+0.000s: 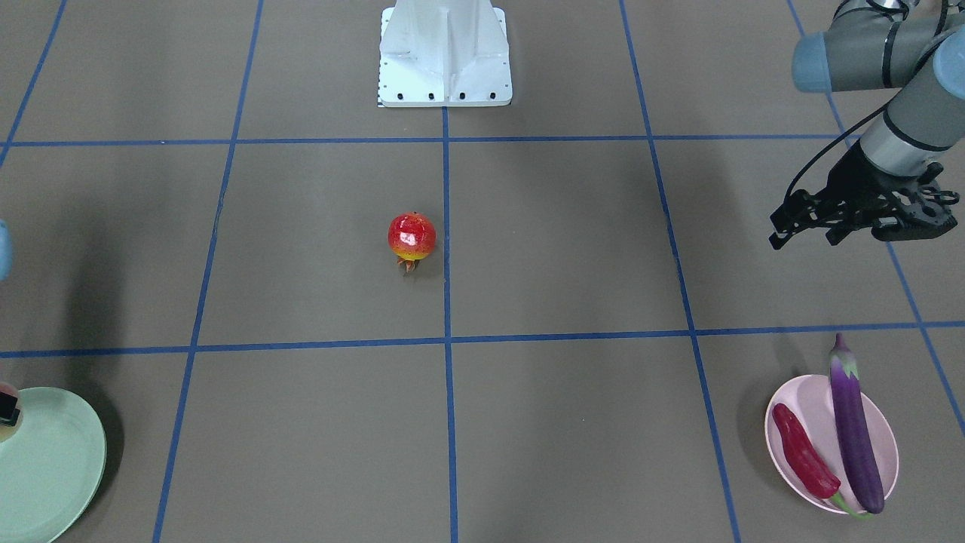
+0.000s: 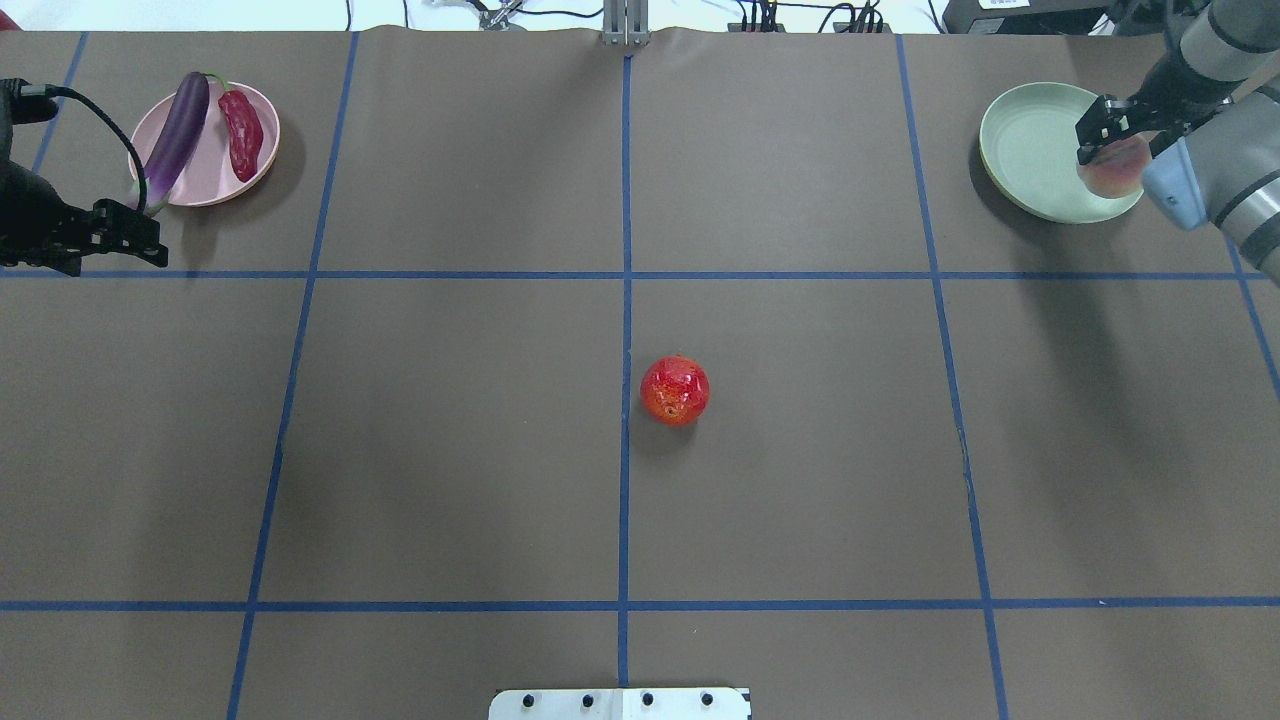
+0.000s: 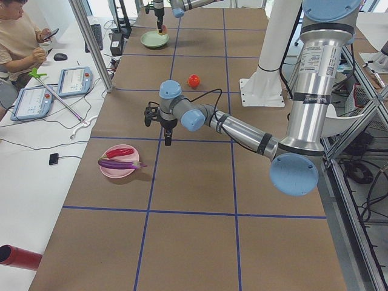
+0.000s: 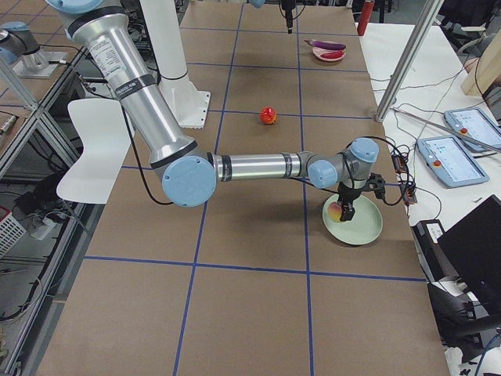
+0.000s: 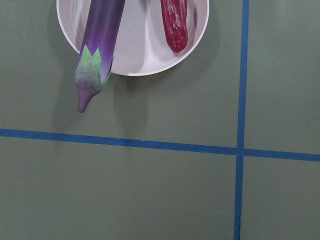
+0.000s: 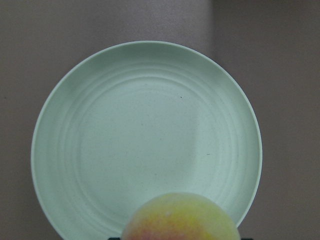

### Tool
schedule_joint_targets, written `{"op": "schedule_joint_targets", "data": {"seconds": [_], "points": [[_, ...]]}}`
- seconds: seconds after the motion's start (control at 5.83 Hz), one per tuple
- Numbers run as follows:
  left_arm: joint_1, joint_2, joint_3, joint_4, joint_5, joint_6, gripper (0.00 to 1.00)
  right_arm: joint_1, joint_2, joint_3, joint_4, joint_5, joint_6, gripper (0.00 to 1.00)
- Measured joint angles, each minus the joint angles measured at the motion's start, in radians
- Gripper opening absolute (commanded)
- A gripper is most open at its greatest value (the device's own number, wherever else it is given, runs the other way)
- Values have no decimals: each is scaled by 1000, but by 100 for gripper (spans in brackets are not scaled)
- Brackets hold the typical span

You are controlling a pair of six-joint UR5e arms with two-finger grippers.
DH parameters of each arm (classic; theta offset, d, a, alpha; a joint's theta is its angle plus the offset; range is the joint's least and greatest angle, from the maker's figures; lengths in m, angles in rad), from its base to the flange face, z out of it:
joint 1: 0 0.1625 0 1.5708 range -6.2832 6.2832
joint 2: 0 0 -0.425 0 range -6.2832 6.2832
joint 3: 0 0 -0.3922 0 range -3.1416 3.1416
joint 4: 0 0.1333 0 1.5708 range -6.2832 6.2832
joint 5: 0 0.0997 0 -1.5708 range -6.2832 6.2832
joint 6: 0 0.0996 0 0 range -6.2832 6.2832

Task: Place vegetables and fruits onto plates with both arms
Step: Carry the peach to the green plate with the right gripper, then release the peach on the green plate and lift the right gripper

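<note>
Upper right of the overhead view, your right hand (image 2: 1118, 148) grips the peach (image 2: 1112, 174) over the mint plate (image 2: 1030, 150). Left hand (image 1: 805, 228) is spread open and empty, near the pink plate (image 2: 205, 180) holding the eggplant (image 2: 178, 135) and chili (image 2: 243, 122). Pomegranate (image 2: 675, 390) sits in the middle of the worktop (image 2: 450, 450).

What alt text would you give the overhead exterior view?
The right gripper holds the peach over the mint green plate, far right. The pomegranate sits near the middle of the table; eggplant and chili lie on the pink plate far left, the left gripper beside it.
</note>
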Motion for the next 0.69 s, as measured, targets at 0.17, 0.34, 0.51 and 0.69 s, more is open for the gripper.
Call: {"op": "schedule_joint_targets", "data": {"seconds": [0.17,0.34,0.51,0.69], "points": [[0,4,-6,1,1,0,100,-22,5,-8,0,-1,0,98],[0,5,-7,1,2,0,100,-31,7,-13,1,-2,1,100],[1,5,-7,1,3,0,100,-33,12,-19,1,-3,4,100],[1,6,-7,1,3,0,100,-33,20,-22,0,-4,9,100]]}}
